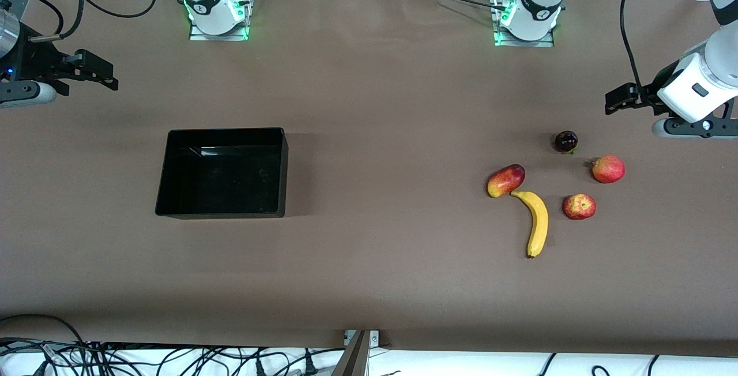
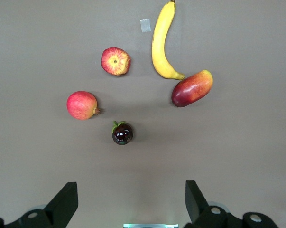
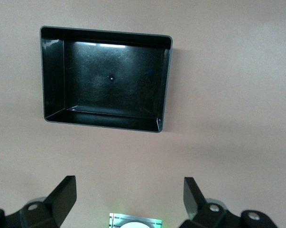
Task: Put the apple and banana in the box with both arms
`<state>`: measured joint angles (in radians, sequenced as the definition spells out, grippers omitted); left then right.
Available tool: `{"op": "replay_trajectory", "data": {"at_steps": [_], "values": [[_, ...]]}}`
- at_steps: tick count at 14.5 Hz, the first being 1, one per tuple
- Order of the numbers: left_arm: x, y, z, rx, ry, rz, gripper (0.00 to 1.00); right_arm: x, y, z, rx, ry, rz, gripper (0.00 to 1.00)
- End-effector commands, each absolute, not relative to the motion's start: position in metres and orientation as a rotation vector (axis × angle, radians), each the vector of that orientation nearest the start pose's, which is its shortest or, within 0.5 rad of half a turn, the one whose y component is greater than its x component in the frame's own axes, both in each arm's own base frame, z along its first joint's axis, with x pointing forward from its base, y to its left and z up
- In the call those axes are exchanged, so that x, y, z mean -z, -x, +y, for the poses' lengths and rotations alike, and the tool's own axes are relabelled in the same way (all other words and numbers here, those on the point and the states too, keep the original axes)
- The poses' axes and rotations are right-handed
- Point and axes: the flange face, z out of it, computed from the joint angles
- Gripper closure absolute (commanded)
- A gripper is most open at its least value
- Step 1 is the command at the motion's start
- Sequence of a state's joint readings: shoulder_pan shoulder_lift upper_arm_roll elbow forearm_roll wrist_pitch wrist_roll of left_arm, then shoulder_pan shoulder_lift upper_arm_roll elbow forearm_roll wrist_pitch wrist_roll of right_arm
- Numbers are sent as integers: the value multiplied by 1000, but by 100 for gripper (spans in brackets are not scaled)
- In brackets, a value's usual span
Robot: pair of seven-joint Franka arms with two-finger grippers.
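Nothing picked yet. Left gripper [image 2: 131, 202] fingers wide, over bare table by the mangosteen [image 1: 566, 141]. Apple [image 1: 579, 206] sits at 3 o'clock of the banana [image 1: 537, 222]: descend centred, straddle it. Right gripper [image 3: 128, 199] wide, waiting; box [image 1: 167, 174] empty.

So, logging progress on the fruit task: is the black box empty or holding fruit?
Empty. The box shows only its bare black floor, and the apple and banana lie on the table.
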<state>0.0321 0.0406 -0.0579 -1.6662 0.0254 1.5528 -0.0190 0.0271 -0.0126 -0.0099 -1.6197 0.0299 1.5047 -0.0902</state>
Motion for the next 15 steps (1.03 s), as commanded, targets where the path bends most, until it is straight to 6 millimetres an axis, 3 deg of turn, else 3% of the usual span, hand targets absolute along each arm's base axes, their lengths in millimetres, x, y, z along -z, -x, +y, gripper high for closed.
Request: {"op": "replay_trajectory", "data": {"at_steps": [1,15], "values": [[-562,-559,-13,-245,3107,30,0,-609,-537,15,-146,3125,-161,0],[-566,-563,-12,-257,3107,25,0,-615,-538,10,-138,3138,-178,0]]}}
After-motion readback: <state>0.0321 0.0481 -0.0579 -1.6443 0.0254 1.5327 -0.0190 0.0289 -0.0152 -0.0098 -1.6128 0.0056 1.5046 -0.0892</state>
